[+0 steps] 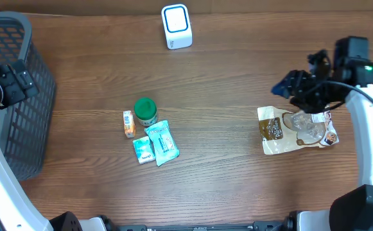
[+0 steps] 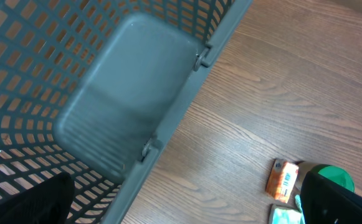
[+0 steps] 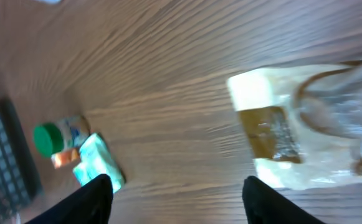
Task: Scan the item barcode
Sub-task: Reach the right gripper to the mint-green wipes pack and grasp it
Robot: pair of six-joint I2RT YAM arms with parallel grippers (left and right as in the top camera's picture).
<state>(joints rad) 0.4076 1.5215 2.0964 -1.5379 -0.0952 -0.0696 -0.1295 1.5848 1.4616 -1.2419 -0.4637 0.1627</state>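
basket (image 1: 19, 96): 1 | scanner (image 1: 176, 27): 1 | green-lid jar (image 1: 146, 111): 1 | orange box (image 1: 129, 123): 1 | teal packets (image 1: 160, 144): 2 | pouch (image 1: 276, 131): 1

The basket (image 1: 13, 96) runs off the overhead view's left edge. The right wrist view is blurred; its pouch (image 3: 293, 124) is cut by the right edge, print unreadable. In the left wrist view a finger (image 2: 346, 202) of the left gripper (image 2: 187, 208) half hides the green-capped bottle (image 2: 338, 176). The packets (image 1: 155, 146) carry labels too small to read.

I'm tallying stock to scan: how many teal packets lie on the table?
2. The smaller teal packet lies by the orange box; the longer teal packet lies beside it, by the green-capped bottle. Others could be hidden in the basket.
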